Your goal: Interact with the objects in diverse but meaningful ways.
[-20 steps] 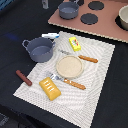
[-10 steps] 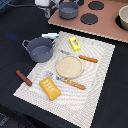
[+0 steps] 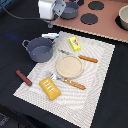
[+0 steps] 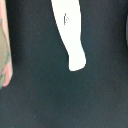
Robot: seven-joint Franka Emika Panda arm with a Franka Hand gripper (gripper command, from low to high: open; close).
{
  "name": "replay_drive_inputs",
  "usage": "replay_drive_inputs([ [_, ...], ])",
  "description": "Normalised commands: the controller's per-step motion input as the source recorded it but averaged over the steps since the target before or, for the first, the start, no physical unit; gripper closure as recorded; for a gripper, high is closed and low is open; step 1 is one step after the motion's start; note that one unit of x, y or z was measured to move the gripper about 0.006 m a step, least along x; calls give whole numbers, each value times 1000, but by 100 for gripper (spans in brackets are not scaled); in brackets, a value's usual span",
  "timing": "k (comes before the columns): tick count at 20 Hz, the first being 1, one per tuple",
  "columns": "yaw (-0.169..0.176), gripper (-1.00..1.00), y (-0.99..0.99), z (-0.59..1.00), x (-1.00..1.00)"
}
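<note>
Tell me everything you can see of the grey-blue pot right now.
The pot is grey-blue with a matte look, round, with a handle on each of two opposite sides. It stands upright and looks empty, with no lid on it. It sits partly on the pale striped mat, at the edge towards the exterior view's left. The white-and-blue piece lies just behind its rim.

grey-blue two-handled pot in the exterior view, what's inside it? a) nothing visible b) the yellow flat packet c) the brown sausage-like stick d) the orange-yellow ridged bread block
a: the grey-blue two-handled pot shows only its bare inside, while the orange-yellow ridged bread block, the brown sausage-like stick and the yellow flat packet all lie outside it.
</note>
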Motion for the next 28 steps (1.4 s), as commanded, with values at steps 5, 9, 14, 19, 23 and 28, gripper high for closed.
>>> replay_drive_inputs([
  [5, 111, -100, -110, -459, -134],
  [9, 96, -100, -42, -377, -333],
  [14, 66, -100, 35, -251, -413],
  [19, 63, -100, -3, -351, -437],
  [23, 53, -100, 0, -332, -398],
  [28, 61, -100, 58, -316, -402],
])
